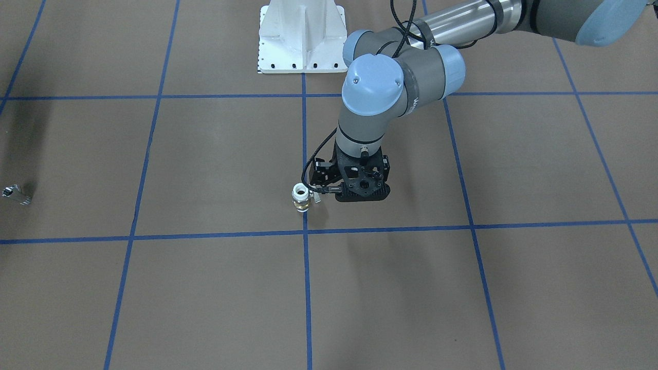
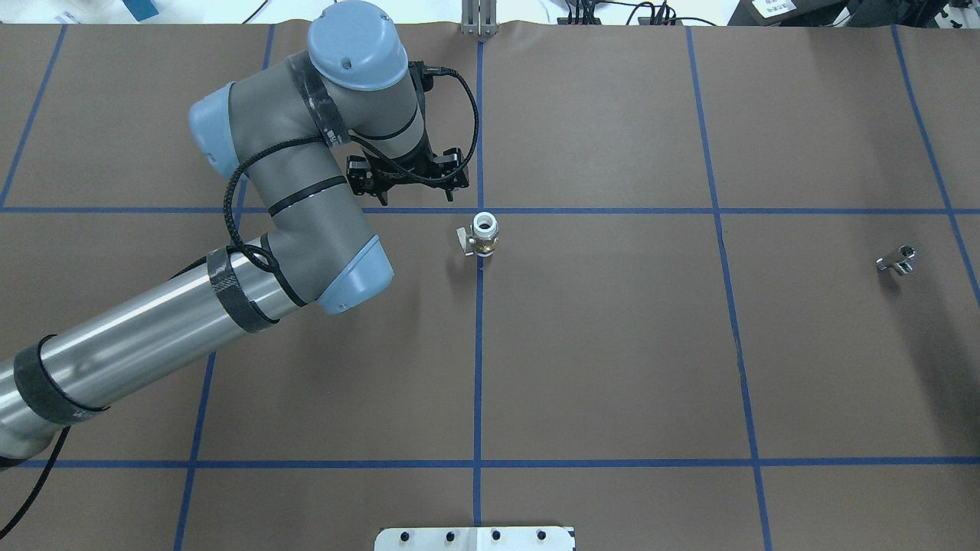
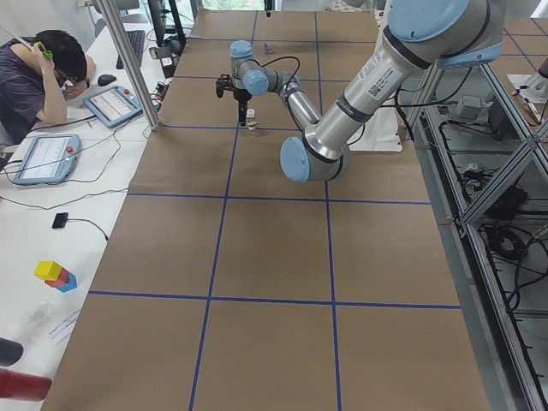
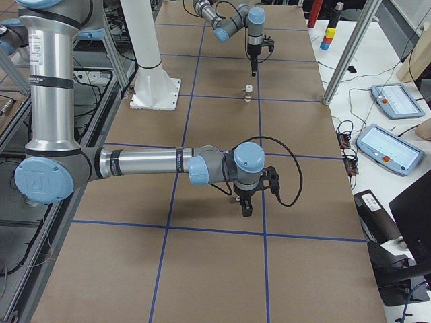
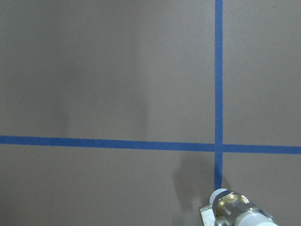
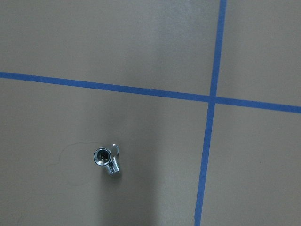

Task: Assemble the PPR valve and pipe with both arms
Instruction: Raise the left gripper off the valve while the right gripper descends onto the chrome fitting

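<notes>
The PPR valve (image 1: 300, 198) stands upright on a blue tape line near the table's middle, white collar up, brass middle, grey lever to the side. It also shows in the overhead view (image 2: 483, 234) and at the bottom edge of the left wrist view (image 5: 235, 211). My left gripper (image 1: 361, 196) hangs just beside the valve without touching it. Its fingers are open. The pipe (image 2: 897, 259) lies alone far off on my right side, also seen in the right wrist view (image 6: 107, 160). My right gripper (image 4: 246, 205) hovers over that area; I cannot tell its state.
The white bolted pedestal (image 1: 302, 36) stands at the robot's side of the table. Blue tape lines (image 2: 478, 367) divide the brown surface into squares. A side bench with tablets (image 3: 47, 158) and a seated person (image 3: 38, 73) runs along the far edge.
</notes>
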You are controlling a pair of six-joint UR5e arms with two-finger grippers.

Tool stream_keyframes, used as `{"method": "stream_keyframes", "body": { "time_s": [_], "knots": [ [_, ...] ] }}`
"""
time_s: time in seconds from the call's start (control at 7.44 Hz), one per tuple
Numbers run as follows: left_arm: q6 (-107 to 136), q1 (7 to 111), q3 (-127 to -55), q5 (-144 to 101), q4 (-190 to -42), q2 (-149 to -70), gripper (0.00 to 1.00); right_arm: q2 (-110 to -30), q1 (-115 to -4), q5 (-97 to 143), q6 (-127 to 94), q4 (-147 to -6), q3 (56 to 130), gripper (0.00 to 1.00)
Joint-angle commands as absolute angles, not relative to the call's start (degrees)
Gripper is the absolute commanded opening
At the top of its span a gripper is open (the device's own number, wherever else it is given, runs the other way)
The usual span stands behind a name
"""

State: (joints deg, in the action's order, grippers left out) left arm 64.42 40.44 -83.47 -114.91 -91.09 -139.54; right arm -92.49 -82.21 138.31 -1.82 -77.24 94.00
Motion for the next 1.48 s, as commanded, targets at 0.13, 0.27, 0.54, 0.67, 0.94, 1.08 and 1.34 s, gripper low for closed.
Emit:
{"method": "stream_keyframes", "body": {
  "time_s": [0.13, 0.27, 0.54, 0.67, 0.94, 1.08, 1.34],
  "knots": [
    [64.42, 40.61, -85.52, -114.96, -90.79, -138.08, 0.99, -90.18, -74.89, 137.38, -2.02, -74.44, 92.9, 1.0],
    [64.42, 40.61, -85.6, -114.96, -90.79, -137.82, 0.99, -89.83, -73.32, 135.11, -3.07, -74.7, 92.9, 1.0],
    [64.42, 40.69, -85.95, -114.96, -90.79, -137.81, 1.0, -89.74, -70.76, 131.92, -7.46, -74.36, 92.72, 1.0],
    [64.42, 40.87, -85.87, -114.96, -90.79, -137.81, 1.0, -89.74, -69.53, 131.66, -7.38, -74.36, 92.55, 1.0],
    [64.42, 41.22, -85.96, -114.96, -90.88, -137.55, 1.0, -89.48, -68.39, 131.66, -7.47, -74.53, 91.58, 0.99],
    [64.42, 41.13, -85.96, -114.96, -90.88, -137.55, 1.0, -88.17, -68.12, 131.66, -7.47, -74.36, 89.67, 0.99],
    [64.42, 41.22, -86.04, -114.96, -90.88, -137.37, 1.0, -86.75, -66.72, 131.57, -7.47, -74.27, 87.37, 0.99]
  ]
}}
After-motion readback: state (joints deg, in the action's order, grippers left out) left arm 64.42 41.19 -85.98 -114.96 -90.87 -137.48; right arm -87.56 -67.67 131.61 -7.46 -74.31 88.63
